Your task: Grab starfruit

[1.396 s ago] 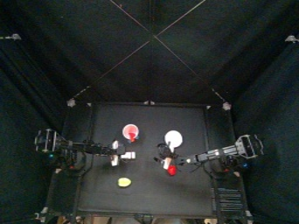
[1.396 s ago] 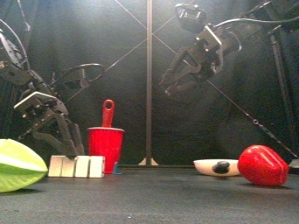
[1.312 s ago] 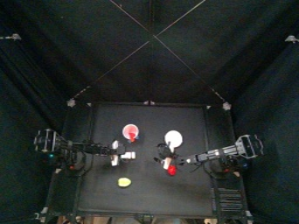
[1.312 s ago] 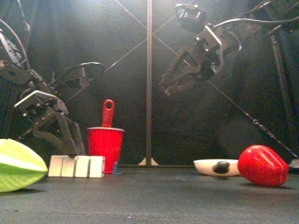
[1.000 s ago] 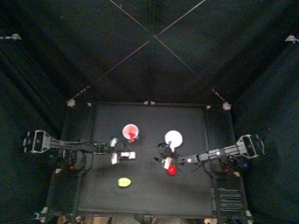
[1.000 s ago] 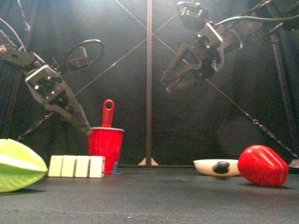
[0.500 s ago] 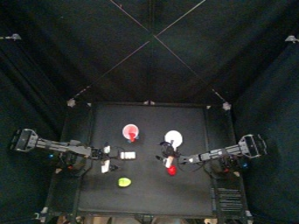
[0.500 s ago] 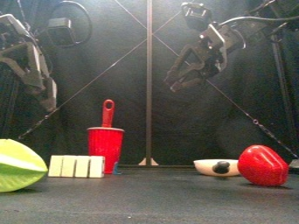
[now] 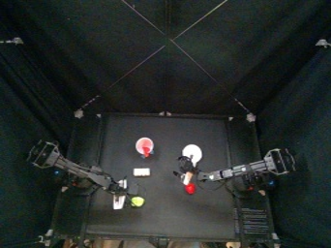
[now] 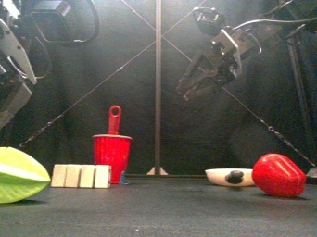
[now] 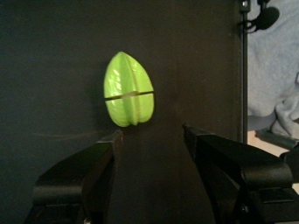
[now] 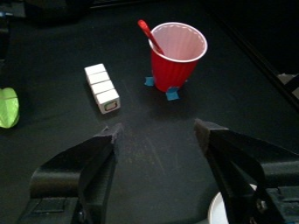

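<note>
The starfruit (image 9: 137, 201) is a yellow-green ridged lump lying near the table's front left. It shows large at the front view's left edge (image 10: 19, 174). In the left wrist view the starfruit (image 11: 128, 89) lies straight ahead of my left gripper (image 11: 149, 134), which is open, empty and apart from it. In the top view the left gripper (image 9: 120, 192) hangs just left of the fruit. My right gripper (image 12: 160, 129) is open and empty, held high over the table's right middle (image 10: 205, 79).
A red cup (image 10: 111, 154) with a red spoon stands mid-table, with a row of white blocks (image 10: 81, 175) beside it. A red pepper-like object (image 10: 279, 175) and a white dish (image 10: 229, 176) lie at the right. The dish sits behind the red object.
My left arm has lifted away from the white blocks and swung toward the table's front, so its gripper now points at the starfruit. The right arm has barely moved.
</note>
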